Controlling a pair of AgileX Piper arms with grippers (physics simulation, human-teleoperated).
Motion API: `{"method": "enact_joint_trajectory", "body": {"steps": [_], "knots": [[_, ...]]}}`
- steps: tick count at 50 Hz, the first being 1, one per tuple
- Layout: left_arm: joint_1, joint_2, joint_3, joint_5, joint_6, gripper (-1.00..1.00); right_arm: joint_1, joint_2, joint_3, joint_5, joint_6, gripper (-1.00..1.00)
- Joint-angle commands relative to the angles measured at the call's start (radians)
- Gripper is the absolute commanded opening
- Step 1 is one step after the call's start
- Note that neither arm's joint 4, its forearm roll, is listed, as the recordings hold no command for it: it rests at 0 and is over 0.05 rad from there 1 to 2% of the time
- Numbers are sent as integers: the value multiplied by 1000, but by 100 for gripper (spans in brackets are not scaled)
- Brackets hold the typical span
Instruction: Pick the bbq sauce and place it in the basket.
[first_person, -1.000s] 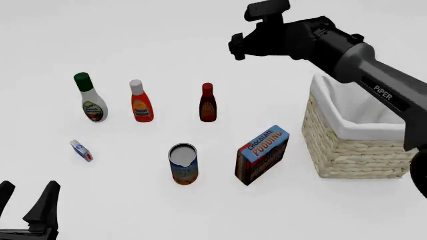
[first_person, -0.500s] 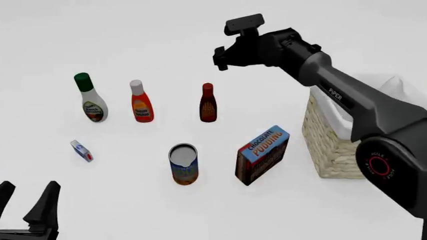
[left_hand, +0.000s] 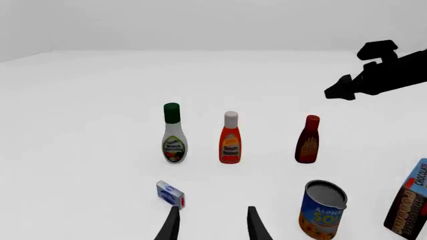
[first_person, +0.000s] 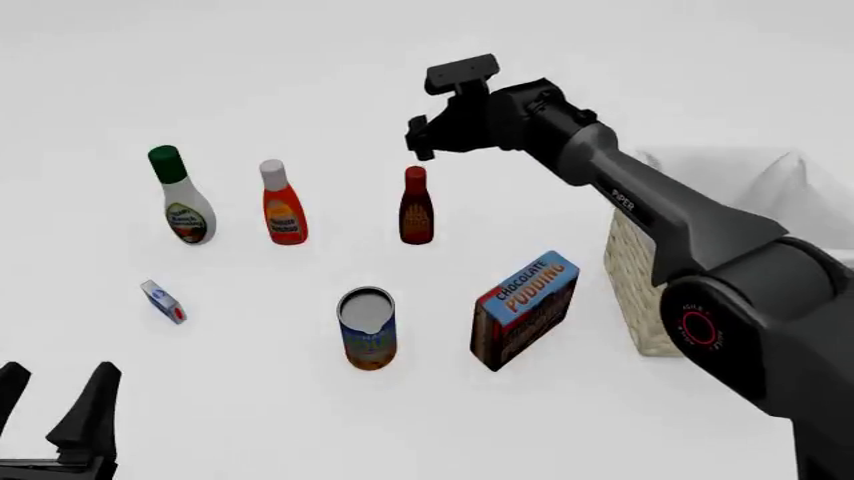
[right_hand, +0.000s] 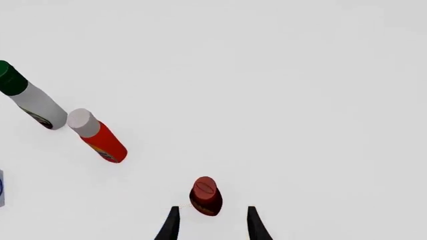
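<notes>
Two pincers show. The right pincer (first_person: 424, 137), its fingers apart and empty, hovers just above the bbq sauce (first_person: 416, 206), which stands upright on the bench, well left of the basket (first_person: 627, 262). This looks like the approach step; next, lower around the bottle and close. The left pincer (first_person: 54, 402) rests apart, idle.

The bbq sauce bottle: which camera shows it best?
The left wrist view: the bbq sauce stands side-on, cap and label visible. The front view shows it smaller, from above. The right wrist view sees mostly its cap.
</notes>
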Motion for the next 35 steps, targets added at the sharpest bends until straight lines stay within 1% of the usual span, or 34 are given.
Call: {"method": "enact_joint_trajectory", "body": {"steps": [1,5,7,9,15,17,20,32,34,35], "knots": [[0,0,0,0,0,100,16,42,-39,5,-10,100],[0,0,0,0,0,100,23,41,-25,-18,-21,100],[0,0,0,0,0,100,16,54,-34,-19,-43,100],[0,0,0,0,0,100,17,63,-35,-23,-32,100],[0,0,0,0,0,100,16,77,-39,-28,-40,100],[0,0,0,0,0,100,14,82,-37,-37,-53,100],[0,0,0,0,0,100,12,96,-49,-36,-56,100],[0,0,0,0,0,100,18,98,-8,-77,-59,100],[0,0,0,0,0,100,19,115,-31,-71,-59,100],[0,0,0,0,0,100,19,111,-19,-78,-60,100]]}}
